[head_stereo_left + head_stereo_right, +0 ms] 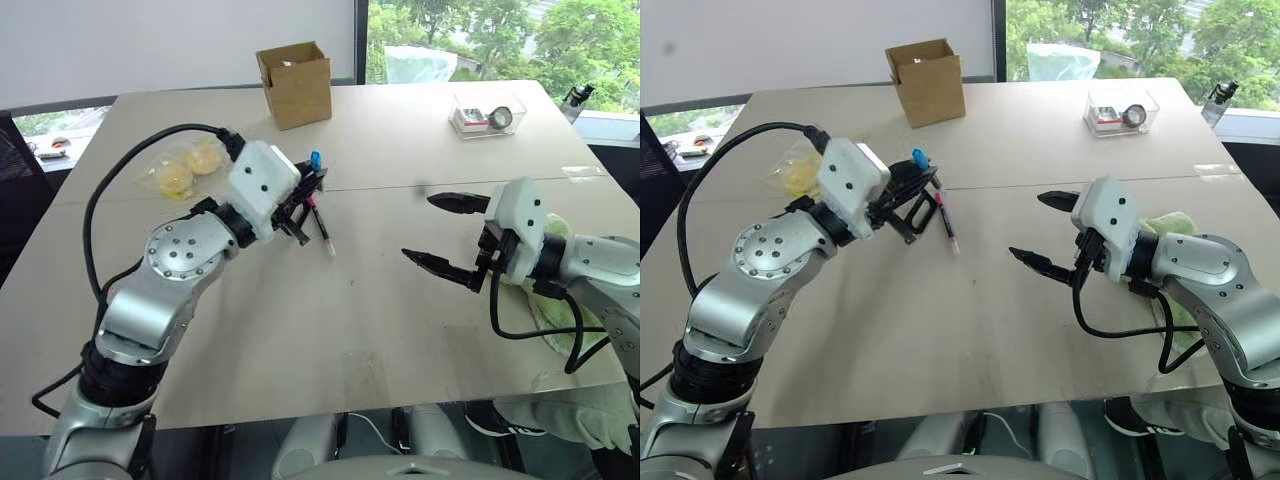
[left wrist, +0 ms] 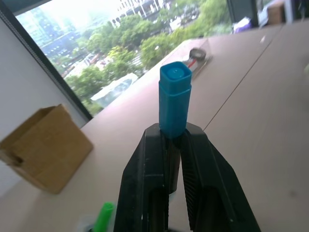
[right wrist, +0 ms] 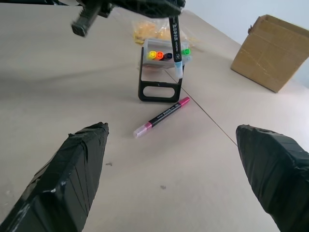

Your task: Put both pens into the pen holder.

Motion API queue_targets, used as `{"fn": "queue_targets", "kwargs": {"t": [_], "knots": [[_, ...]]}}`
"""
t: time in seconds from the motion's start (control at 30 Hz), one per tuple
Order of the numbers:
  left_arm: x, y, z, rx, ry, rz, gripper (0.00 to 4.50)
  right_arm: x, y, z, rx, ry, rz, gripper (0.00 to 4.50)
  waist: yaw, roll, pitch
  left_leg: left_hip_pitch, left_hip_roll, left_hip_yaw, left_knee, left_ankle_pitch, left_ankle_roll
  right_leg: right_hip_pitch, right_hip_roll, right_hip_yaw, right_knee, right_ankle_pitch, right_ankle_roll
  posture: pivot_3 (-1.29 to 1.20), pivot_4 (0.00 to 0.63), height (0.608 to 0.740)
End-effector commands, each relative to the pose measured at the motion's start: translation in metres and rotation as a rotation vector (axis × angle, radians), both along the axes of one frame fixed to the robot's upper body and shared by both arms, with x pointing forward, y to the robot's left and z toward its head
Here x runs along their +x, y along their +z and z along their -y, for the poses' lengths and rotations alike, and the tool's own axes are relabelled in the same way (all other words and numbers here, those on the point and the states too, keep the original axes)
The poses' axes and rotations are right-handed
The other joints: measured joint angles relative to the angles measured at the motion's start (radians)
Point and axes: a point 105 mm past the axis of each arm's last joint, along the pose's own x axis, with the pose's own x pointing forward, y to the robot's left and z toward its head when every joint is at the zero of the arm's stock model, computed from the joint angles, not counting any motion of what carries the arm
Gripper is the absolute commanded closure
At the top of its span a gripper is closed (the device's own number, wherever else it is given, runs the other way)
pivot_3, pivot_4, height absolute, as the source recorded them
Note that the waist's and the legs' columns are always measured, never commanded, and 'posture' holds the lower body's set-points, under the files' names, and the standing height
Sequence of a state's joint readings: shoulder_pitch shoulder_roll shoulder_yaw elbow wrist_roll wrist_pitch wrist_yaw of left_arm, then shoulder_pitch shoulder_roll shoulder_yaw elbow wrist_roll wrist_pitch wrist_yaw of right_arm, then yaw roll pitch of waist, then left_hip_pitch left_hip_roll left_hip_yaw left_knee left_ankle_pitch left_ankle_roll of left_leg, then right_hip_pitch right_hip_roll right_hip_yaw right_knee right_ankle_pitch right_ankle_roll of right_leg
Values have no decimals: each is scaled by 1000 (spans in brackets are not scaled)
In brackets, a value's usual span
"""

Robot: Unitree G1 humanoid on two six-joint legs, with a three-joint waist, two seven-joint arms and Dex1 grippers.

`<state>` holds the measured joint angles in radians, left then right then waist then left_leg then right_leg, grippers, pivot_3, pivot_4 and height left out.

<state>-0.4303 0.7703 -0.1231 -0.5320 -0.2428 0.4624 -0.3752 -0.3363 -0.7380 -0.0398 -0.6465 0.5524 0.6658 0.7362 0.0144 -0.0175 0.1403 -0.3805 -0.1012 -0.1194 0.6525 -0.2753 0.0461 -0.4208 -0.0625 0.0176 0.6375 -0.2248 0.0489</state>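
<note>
My left gripper (image 1: 308, 186) is shut on the blue-capped pen (image 2: 174, 99), gripping it just below the cap. In the right wrist view the pen's dark barrel (image 3: 175, 36) hangs tip-down over the black pen holder (image 3: 159, 89), which stands on the table. The pink-capped pen (image 1: 320, 222) lies flat on the table just in front of the holder (image 3: 161, 117). My right gripper (image 1: 420, 228) hovers open above the table to the right of the pen, with nothing between its fingers.
A brown cardboard box (image 1: 295, 85) stands at the table's far side. A clear plastic tray (image 1: 487, 115) sits at the far right. A bag of yellow items (image 1: 185, 170) lies behind my left arm. Coloured markers (image 3: 155, 55) stand in the holder. A green cloth (image 1: 555, 300) lies under my right arm.
</note>
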Motion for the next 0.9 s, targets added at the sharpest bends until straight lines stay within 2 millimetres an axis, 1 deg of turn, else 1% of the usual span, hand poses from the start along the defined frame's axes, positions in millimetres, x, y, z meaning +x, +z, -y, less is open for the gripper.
{"fn": "queue_targets", "kwargs": {"t": [0.03,0.2,0.37,0.5,0.67,0.77,0.83,0.9], "knots": [[-3,19,5,116,27,162,4500,3,16,1,46,-12,59,18,1,0,0,0,0,0,0,0,0,0,0,0,0,0,0,0,150,740],[4,18,4,135,87,173,4500,4,15,2,55,-19,58,18,1,0,0,-1,0,-1,0,0,0,0,0,-1,0,0,0,0,150,740],[15,17,-8,166,168,150,4500,3,16,2,65,-36,64,18,1,0,1,-1,0,-1,0,0,0,0,0,-1,0,0,0,0,150,740],[13,11,-12,181,184,151,4500,4,16,5,64,-55,68,18,0,0,1,-1,0,-1,1,0,0,0,0,-1,0,0,0,0,150,740],[15,1,-19,189,223,92,4500,3,16,5,65,-59,71,18,0,-1,1,-1,0,-1,1,0,0,0,0,-2,0,0,0,0,150,740],[28,-9,-34,200,309,25,4500,3,17,4,64,-56,74,18,1,-1,1,-1,0,-1,1,0,0,0,0,-2,1,0,0,0,150,740],[37,-10,-42,191,362,6,4500,2,17,4,65,-52,75,18,1,-1,1,-1,0,-1,1,0,0,0,0,-2,1,0,0,0,150,740],[43,-10,-45,176,388,-9,3544,2,17,4,62,-52,74,0,1,-1,1,-1,0,-1,1,0,0,0,0,-2,1,0,0,0,150,740]]}}
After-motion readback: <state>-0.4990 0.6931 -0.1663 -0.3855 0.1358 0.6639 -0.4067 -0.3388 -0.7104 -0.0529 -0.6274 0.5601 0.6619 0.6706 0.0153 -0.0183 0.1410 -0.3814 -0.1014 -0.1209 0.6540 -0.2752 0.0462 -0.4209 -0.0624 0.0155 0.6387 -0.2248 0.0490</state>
